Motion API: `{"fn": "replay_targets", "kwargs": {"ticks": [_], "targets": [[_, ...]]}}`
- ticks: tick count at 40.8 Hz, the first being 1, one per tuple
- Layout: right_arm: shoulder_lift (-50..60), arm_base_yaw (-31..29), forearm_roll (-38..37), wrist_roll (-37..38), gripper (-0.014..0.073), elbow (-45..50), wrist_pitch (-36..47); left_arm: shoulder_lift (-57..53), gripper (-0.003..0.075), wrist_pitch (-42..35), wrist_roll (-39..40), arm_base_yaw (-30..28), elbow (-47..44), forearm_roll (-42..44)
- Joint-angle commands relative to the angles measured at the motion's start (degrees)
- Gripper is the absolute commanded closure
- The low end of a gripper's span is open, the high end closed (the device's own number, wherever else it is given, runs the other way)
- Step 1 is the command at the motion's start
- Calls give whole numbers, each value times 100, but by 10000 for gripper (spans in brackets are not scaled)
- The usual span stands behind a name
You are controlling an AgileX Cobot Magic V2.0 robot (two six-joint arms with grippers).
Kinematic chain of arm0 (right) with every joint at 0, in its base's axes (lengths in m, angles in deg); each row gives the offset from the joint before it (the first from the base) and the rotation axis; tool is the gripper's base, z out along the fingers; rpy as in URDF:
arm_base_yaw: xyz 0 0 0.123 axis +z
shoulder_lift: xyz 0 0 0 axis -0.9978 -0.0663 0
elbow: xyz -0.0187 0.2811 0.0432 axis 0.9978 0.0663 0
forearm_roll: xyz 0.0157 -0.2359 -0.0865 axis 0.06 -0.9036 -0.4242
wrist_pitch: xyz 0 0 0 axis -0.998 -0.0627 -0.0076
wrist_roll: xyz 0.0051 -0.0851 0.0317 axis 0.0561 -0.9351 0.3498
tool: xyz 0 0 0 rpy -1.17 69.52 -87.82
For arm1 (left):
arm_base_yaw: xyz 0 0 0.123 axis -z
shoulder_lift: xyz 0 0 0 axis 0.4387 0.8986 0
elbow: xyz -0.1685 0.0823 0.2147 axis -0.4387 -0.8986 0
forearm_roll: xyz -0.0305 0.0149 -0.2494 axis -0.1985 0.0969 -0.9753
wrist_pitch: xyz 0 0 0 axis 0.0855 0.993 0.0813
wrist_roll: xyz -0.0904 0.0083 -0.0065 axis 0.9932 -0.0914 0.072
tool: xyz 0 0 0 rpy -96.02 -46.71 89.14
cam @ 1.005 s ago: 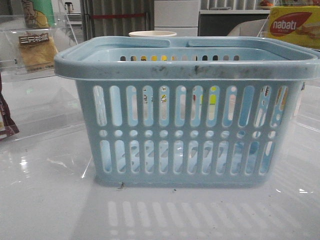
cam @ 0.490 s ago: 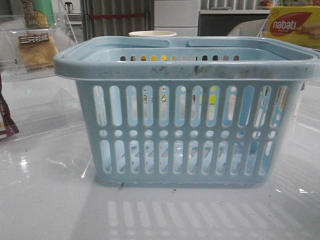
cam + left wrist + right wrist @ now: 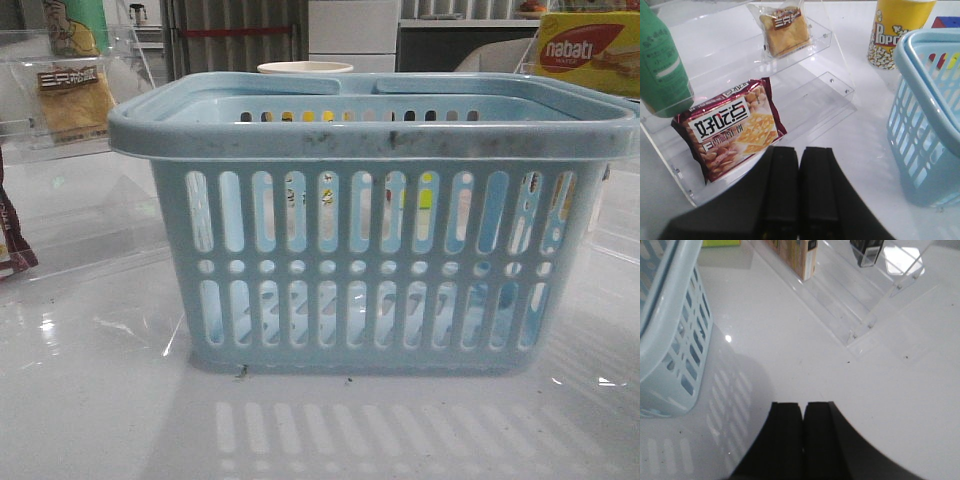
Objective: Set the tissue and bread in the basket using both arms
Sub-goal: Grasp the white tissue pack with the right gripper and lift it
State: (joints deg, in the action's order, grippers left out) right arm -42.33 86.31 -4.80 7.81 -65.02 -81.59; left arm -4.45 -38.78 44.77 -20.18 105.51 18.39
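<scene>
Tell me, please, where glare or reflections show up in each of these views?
Front view: the glossy table mirrors the basket slots, with small bright glints at left. Right wrist view: one glare spot by the basket, and a shadow beside it. Left wrist view: the bread packet film shines faintly.

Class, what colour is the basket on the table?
Light blue, clearest in the front view: basket.

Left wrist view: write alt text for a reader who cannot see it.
The left gripper, fingers pressed together and empty, hangs over a clear acrylic shelf holding the bread on its upper step and a red biscuit packet lower down. The basket stands alongside, a yellow popcorn cup beyond it.
</scene>
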Motion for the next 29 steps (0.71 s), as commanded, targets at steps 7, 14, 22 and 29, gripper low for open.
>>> {"fn": "replay_targets", "kwargs": {"ticks": [7, 14, 22, 29], "targets": [[-686, -26, -96, -5, 60, -202, 382, 264, 330, -400, 9, 20, 153, -11], [-1272, -73, -96, -5, 35, -498, 561, 278, 297, -411, 9, 20, 153, -11], [-2126, -523, -96, -5, 35, -1485, 525, 278, 297, -411, 9, 20, 153, -11], [-2936, -960, -96, -5, 35, -2528, 516, 278, 297, -411, 9, 20, 153, -11]]}}
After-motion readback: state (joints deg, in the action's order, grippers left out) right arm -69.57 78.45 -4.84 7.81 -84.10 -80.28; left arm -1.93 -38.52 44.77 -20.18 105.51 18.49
